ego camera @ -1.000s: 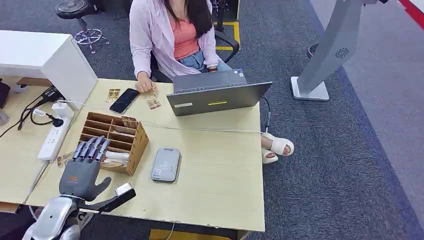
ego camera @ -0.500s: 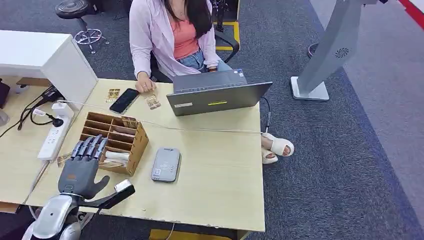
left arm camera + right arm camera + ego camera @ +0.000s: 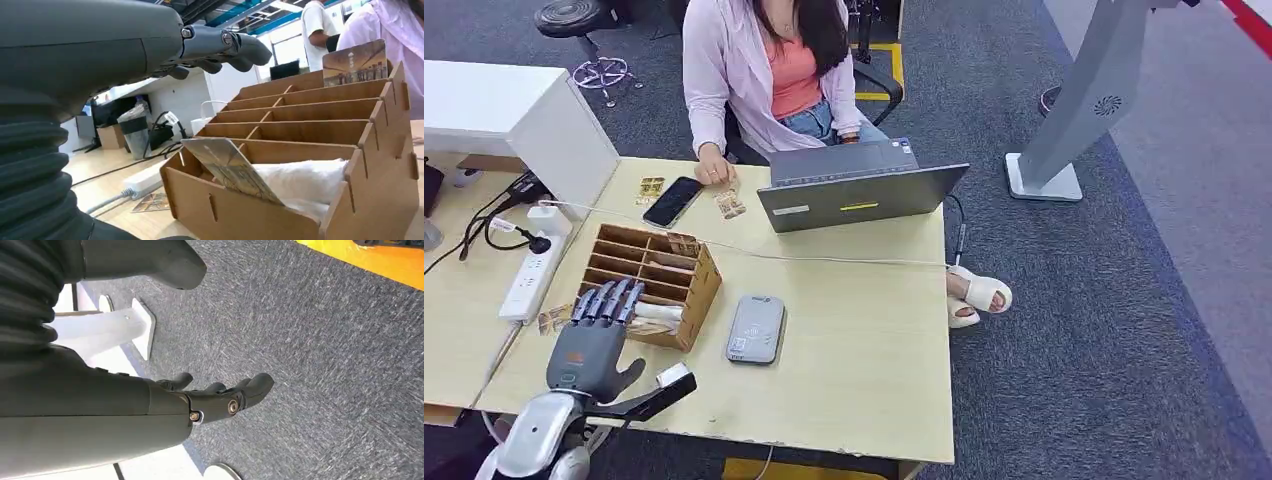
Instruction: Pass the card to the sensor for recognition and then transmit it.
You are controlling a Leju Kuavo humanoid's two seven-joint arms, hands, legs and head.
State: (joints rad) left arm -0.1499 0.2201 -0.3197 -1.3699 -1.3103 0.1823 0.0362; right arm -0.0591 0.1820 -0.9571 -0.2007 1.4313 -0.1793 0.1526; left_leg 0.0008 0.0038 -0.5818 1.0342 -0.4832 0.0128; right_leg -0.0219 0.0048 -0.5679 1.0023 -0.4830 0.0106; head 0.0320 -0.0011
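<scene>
Step in hand: the reach for the card; nothing has been picked up yet.

The left hand (image 3: 589, 345) hovers over the near end of the wooden rack (image 3: 692, 290), palm down, fingers (image 3: 606, 300) straight, slightly spread, holding nothing. In the left wrist view the fingers (image 3: 220, 45) sit above the rack's front compartment, apart from it.

The card (image 3: 227, 169) leans tilted in that front compartment, against white padding (image 3: 300, 180), its top edge standing clear of the front wall. A second card (image 3: 354, 62) stands upright at the far end of the rack.

The sensor (image 3: 756, 328), a grey flat pad, lies on the table (image 3: 864, 340) just beside the rack, on the right.

The right hand (image 3: 215, 397) hangs over carpet, fingers open and extended, holding nothing.

Judgement: the next move calls for the left hand to lower and pinch the card's exposed top edge, lift it free of the wall, then carry it over the sensor. A person (image 3: 769, 70) sits across the table, the likely receiver.
</scene>
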